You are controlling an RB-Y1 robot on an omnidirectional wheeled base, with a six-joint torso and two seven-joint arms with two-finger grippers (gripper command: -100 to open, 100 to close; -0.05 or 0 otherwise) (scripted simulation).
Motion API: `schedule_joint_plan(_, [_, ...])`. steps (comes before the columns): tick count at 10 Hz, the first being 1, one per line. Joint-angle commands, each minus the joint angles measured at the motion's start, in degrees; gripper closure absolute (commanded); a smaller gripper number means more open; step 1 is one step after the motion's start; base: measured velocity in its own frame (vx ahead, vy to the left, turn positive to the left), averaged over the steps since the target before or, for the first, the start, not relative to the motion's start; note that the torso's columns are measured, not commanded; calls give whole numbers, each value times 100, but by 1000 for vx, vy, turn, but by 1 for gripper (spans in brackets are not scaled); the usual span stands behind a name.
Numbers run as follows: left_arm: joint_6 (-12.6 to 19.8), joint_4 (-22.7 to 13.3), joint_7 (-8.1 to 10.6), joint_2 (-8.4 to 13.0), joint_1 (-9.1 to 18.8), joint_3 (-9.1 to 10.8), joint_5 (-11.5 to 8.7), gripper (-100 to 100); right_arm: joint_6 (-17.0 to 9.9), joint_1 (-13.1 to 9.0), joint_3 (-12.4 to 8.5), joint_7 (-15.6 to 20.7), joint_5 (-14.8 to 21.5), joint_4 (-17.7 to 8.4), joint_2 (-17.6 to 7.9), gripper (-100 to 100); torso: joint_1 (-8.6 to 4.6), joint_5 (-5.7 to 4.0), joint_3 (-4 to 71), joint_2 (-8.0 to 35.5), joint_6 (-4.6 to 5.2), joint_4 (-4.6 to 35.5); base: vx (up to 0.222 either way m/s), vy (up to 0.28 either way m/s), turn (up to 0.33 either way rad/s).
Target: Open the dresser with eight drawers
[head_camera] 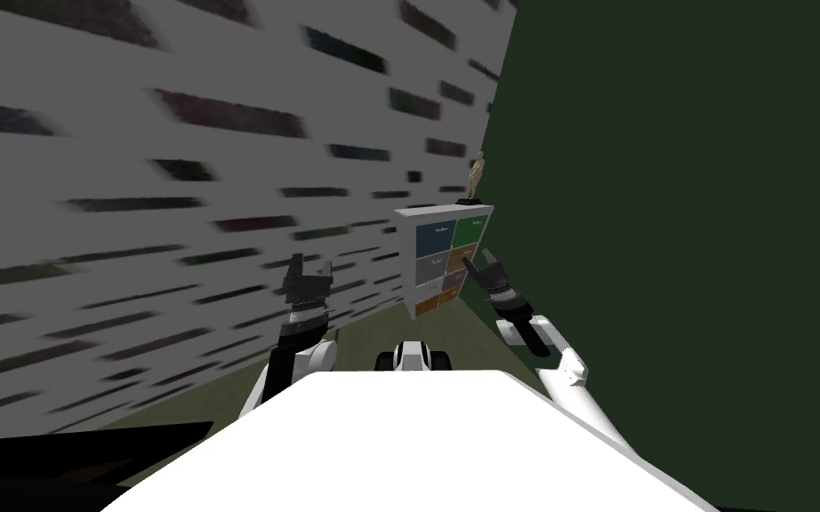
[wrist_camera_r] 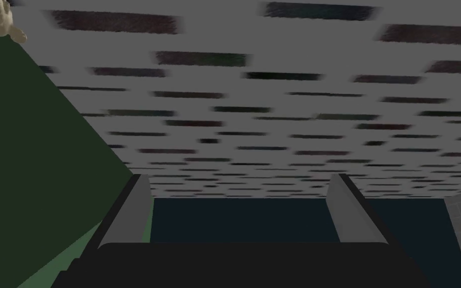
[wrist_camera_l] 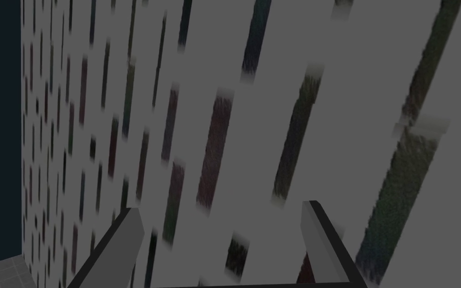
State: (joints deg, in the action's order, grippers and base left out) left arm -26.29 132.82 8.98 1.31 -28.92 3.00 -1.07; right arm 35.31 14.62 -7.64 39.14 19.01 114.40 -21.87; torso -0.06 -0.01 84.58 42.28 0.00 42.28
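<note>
The left gripper (head_camera: pixel 309 274) is held up on the near left, and its fingers (wrist_camera_l: pixel 127 240) are spread wide with nothing between them. The right gripper (head_camera: pixel 481 264) is held up on the near right. Its fingers (wrist_camera_r: pixel 345 210) are also spread wide and nothing is held.

Past the right gripper, the dresser (head_camera: pixel 435 240) is seen far ahead. It is set in the corner where the grey wall (head_camera: pixel 177 178) with dark dashes on the left meets the dark green wall (head_camera: pixel 684 222) on the right. The dresser is white, with drawer fronts in blue, green, grey, brown and orange, stacked in two columns. All the drawers look shut. The right gripper is seen in front of the dresser's lower right drawers, but whether it is close to them cannot be told.

A small tan figure (head_camera: pixel 477 176) is stood upright on top of the dresser, at its right end. A green floor (head_camera: pixel 355 329) is seen between the grippers and the dresser.
</note>
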Motion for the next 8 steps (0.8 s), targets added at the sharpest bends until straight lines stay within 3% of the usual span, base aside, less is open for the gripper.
schedule_joint_plan(1, [0,0,0,0,0,0,0,0,9,-127,-73,373,139,-195,-130,-100,8,1,0,-1,0,0,47,92,-23])
schedule_joint_plan(4, [0,0,0,0,0,0,0,0,34,-344,-197,869,386,-563,-349,-100,3,0,0,0,0,0,69,95,-34])
schedule_joint_plan(5, [0,0,0,0,0,0,0,0,34,-344,-197,958,386,-563,-349,-100,7,1,-1,0,0,0,54,85,-21])
schedule_joint_plan(6, [0,0,0,0,0,0,0,0,45,-453,-258,1167,509,-754,-460,-100,3,1,-3,5,0,2,73,92,-34])
schedule_joint_plan(7, [0,0,0,0,0,0,0,0,45,-453,-258,1249,509,-754,-460,-100,7,1,0,-2,0,0,52,88,-23])
schedule_joint_plan(8, [0,0,0,0,0,0,0,0,54,-562,-319,1456,630,-948,-573,-100,5,1,-3,4,0,1,53,105,-36])
